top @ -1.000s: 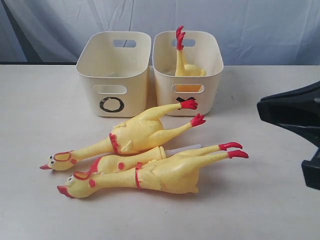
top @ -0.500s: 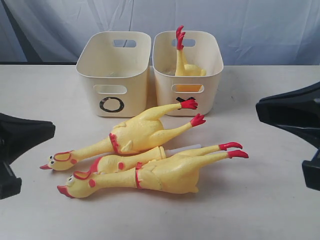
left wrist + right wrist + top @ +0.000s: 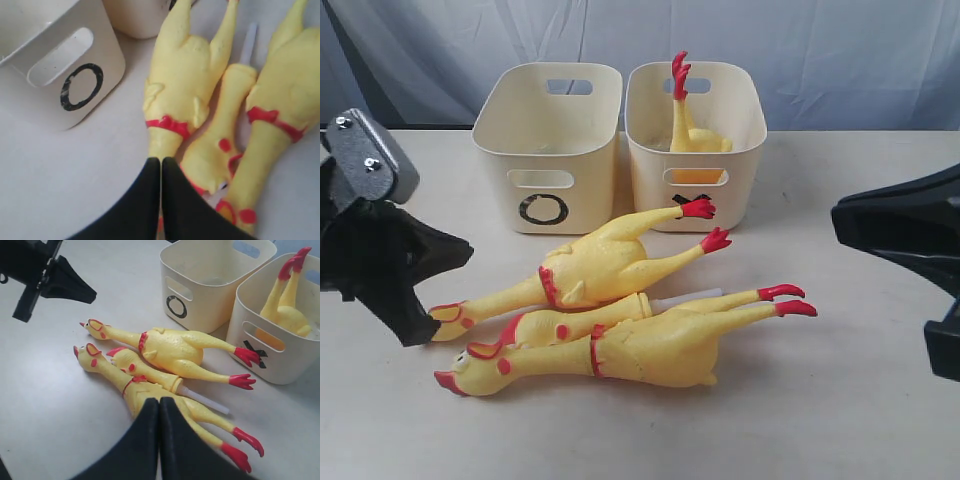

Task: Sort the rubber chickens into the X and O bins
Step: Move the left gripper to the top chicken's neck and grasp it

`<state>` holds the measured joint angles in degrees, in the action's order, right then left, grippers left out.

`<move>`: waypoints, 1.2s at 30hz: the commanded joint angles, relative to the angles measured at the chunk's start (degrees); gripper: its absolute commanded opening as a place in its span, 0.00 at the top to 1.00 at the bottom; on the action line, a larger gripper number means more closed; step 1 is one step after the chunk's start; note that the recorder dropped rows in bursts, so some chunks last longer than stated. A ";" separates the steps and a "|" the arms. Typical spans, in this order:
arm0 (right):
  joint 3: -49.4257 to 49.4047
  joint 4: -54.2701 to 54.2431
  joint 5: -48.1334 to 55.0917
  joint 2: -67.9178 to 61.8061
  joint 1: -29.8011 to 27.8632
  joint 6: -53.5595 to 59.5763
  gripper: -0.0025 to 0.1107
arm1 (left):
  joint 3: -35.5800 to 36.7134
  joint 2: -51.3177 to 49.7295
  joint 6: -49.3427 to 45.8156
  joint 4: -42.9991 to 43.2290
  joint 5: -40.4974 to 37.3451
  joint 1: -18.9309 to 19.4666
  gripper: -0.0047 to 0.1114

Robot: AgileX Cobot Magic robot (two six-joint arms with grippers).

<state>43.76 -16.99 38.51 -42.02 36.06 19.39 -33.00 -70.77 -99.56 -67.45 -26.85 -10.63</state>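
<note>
Left arm low over table (image 3: 840, 400), right arm higher | left fingers (image 3: 145, 200) together above chickens (image 3: 590, 270) | right fingers (image 3: 145, 440) together

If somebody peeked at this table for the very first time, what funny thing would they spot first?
Probably the three yellow rubber chickens with red beaks, two with red feet, lying side by side in the middle of the table. Next, the red feet of a headless body poking up out of the X bin, beside the O bin. The black left gripper, shut, hovers at the head of the rear chicken.
</note>
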 commanded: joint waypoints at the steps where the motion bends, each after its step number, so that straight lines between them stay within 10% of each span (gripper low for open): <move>1: -0.18 -1.00 0.34 0.38 0.08 -0.09 0.99 | -2.50 -5.33 -1.28 5.66 8.10 -3.44 0.84; 11: -0.18 -2.56 0.39 0.38 0.08 0.01 0.99 | -6.79 -17.94 -6.02 5.52 16.65 -8.37 0.48; 36: -0.18 -2.56 0.78 0.38 0.08 0.01 0.99 | -8.15 -30.04 -5.99 10.51 19.29 -8.51 0.47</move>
<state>43.76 -19.63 39.44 -42.02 36.06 19.31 -40.96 -100.29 -105.62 -57.20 -7.54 -18.78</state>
